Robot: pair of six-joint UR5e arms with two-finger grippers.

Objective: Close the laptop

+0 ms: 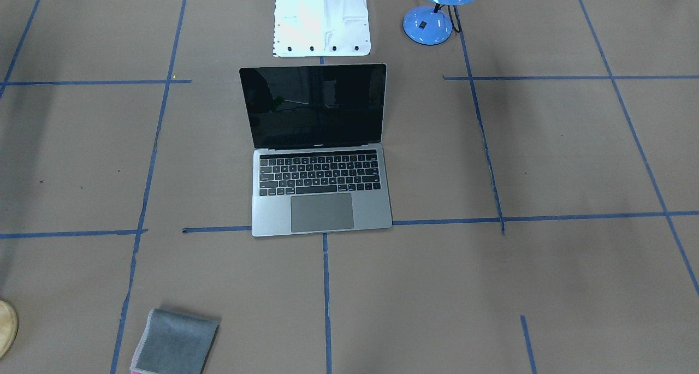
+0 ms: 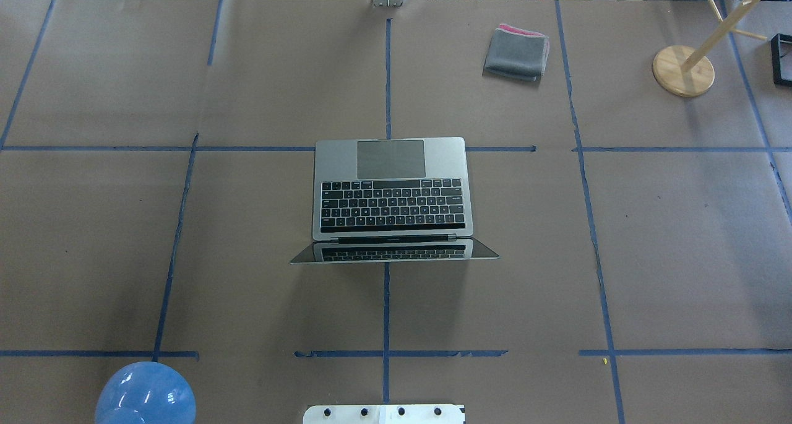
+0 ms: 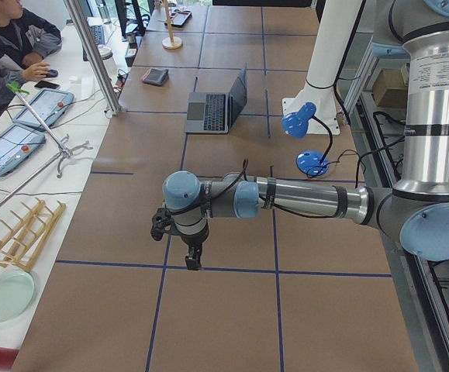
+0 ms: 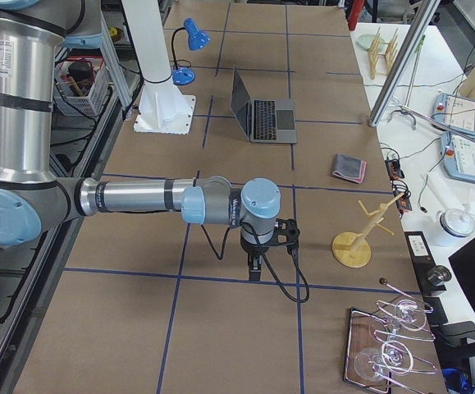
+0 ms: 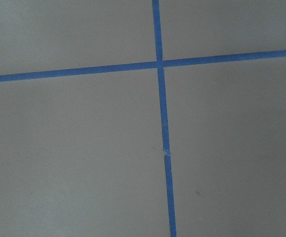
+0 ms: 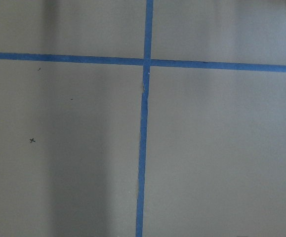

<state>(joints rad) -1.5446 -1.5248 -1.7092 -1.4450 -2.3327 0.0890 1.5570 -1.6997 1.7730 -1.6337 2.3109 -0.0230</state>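
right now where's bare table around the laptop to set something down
Both sides of the laptop are bare brown paper. The strip between its open screen and the robot's white base is free too. Crowded: the far edge right of centre, with the grey cloth and wooden stand, and the near left corner by the blue lamp.

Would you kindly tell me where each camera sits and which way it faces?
Front-facing: across the table, looking steeply down at the open silver-grey metal laptop; only the white robot base shows.
Overhead: behind the robot, facing forward and down; same base only.
Exterior left: table's end, looking along it; left arm near.
Exterior right: opposite end; right arm near.
Left wrist: down onto crossed blue tape; no robot parts visible.
Right wrist: the same.
Shared: all four exterior views show the laptop.
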